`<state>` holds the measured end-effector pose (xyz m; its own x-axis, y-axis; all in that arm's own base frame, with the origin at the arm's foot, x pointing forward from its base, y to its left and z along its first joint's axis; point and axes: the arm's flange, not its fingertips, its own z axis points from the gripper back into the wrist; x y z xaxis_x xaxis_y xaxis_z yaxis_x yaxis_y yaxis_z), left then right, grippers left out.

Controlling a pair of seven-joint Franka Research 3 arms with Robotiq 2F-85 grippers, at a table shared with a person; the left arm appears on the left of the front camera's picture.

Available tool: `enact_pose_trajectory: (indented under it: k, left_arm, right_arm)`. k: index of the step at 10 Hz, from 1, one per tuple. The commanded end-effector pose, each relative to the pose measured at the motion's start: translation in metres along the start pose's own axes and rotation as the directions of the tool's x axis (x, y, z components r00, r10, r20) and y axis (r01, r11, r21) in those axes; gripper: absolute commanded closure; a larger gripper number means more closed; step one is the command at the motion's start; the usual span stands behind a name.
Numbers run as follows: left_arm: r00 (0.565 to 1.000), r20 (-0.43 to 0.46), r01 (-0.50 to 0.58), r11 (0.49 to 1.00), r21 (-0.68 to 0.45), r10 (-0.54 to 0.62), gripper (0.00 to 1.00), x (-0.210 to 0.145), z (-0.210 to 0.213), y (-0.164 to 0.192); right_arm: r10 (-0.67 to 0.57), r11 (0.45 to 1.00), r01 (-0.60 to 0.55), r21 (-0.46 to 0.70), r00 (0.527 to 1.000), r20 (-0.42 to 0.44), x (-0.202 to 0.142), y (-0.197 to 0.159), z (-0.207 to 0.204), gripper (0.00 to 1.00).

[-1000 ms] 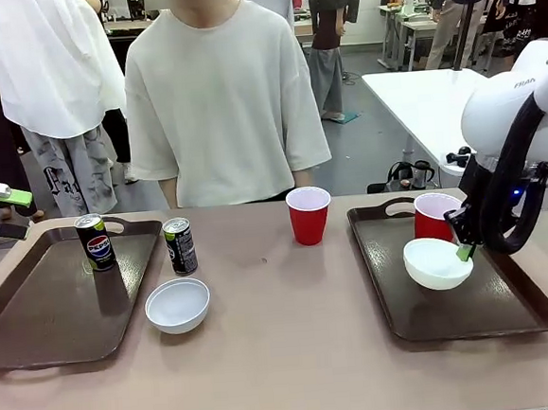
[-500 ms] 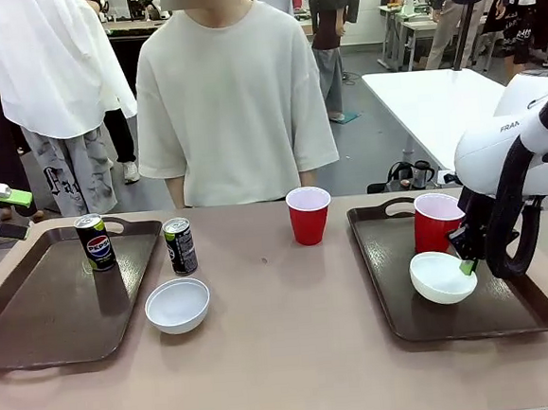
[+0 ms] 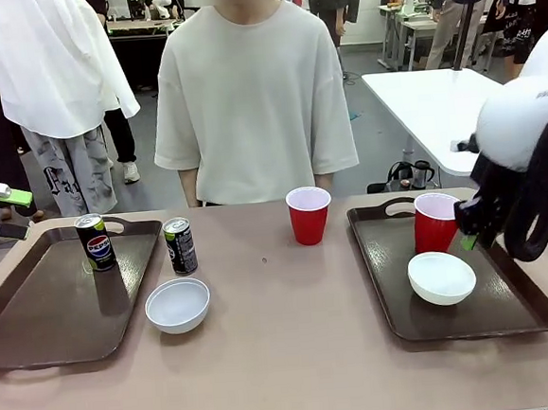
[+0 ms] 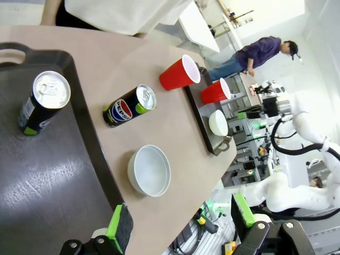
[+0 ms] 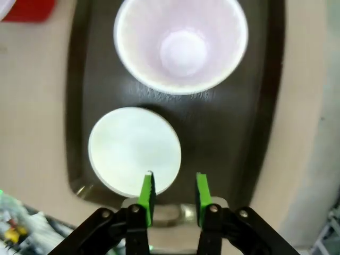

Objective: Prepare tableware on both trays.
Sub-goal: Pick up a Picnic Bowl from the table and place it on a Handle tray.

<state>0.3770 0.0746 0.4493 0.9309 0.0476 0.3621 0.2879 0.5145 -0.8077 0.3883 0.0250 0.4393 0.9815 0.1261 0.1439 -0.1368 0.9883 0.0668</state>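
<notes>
1. Since a second ago, your right gripper (image 3: 468, 239) has let go of the shallow white bowl (image 3: 441, 278) and risen off it. That bowl now sits flat and empty on the right tray (image 3: 388, 272), toward its front.
2. Right green pads stand a narrow gap apart with nothing between them, above the bowl's rim.
3. Left gripper (image 4: 180, 223) is spread wide and empty, far left of the right tray.
4. Both trays are dark brown glossy plastic with raised rims and cut-out handles.
5. Bare tray floor lies left of the bowl. The tabletop is open just left of the right tray.
6. Contents:
   - Right tray: the bowl, with a red cup (image 3: 435, 223) behind it.
   - Left tray (image 3: 46, 318): one slim can (image 3: 95, 243).
   - On the table, left of the right tray: second red cup (image 3: 309, 215), second can (image 3: 179, 246), second bowl (image 3: 177, 305).
</notes>
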Motion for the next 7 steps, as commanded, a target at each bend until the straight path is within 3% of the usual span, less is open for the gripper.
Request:
enact_pose_trajectory:
  k: [1,2,3,4,5,6,7]
  left_arm:
    - [1.0,0.013,0.014,1.0,-0.02,-0.014,0.0,0.001,0.001,0.0]
    - [1.0,0.013,0.014,1.0,-0.02,-0.014,0.0,0.001,0.001,0.0]
    - [1.0,0.013,0.014,1.0,-0.02,-0.014,0.0,0.001,0.001,0.0]
    - [1.0,0.013,0.014,1.0,-0.02,-0.014,0.0,0.001,0.001,0.0]
    - [1.0,0.013,0.014,1.0,-0.02,-0.014,0.0,0.001,0.001,0.0]
    - [1.0,0.013,0.014,1.0,-0.02,-0.014,0.0,0.001,0.001,0.0]
    - [1.0,0.013,0.014,1.0,-0.02,-0.014,0.0,0.001,0.001,0.0]
  right_arm:
    - [-0.003,0.986,0.009,0.167,0.999,-0.034,-0.018,-0.005,0.034,0.0]
    - [0.079,0.924,-0.025,0.382,0.989,-0.129,-0.02,-0.009,0.043,0.35]
    - [0.121,0.849,-0.01,0.528,0.977,-0.177,-0.019,-0.013,0.046,0.0]
    - [0.174,0.742,0.013,0.671,0.962,-0.212,-0.016,-0.018,0.046,0.16]
    - [0.215,0.614,0.035,0.788,0.954,-0.21,-0.016,-0.021,0.046,0.0]
    - [0.207,0.526,0.054,0.848,0.96,-0.189,-0.019,-0.025,0.042,0.0]
    - [0.104,0.433,0.113,0.894,0.979,-0.174,-0.023,-0.029,0.036,0.0]
